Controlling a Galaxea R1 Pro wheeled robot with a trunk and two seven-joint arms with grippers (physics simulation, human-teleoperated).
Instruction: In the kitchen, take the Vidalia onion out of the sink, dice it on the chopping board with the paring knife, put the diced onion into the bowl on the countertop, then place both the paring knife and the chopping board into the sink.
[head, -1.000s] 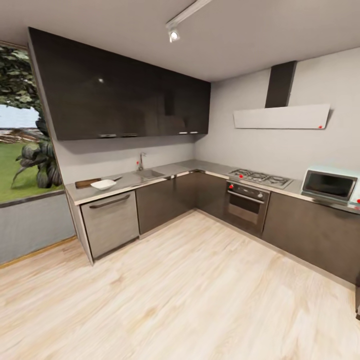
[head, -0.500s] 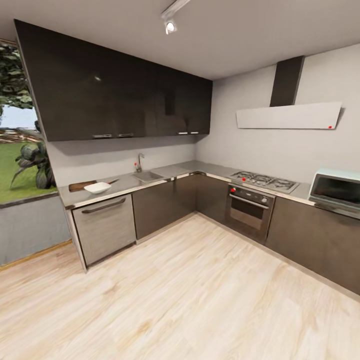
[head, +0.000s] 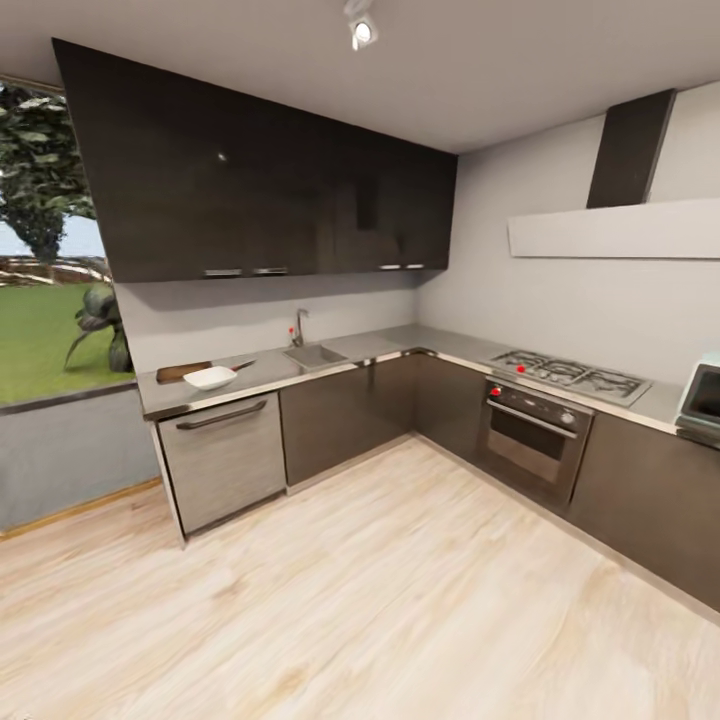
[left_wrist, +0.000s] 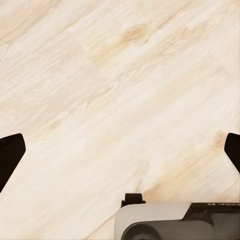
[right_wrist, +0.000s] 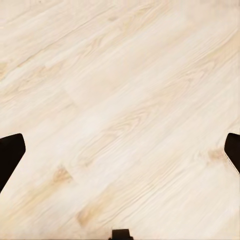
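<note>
Facing distant sink (head: 312, 356), pincers (left_wrist: 120, 155) floorward

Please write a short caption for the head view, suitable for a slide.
L-shaped kitchen seen from across the wooden floor: white bowl beside the chopping board on the countertop, with the sink farther along.

An L-shaped kitchen: dark glossy wall cabinets (head: 260, 170) above grey lower units, a built-in oven (head: 532, 432) under a gas hob (head: 570, 374) — pale wood floor (head: 380, 590), grey walls, a ceiling spotlight (head: 362, 30), and a window (head: 50, 240) onto grass and a tree.
</note>
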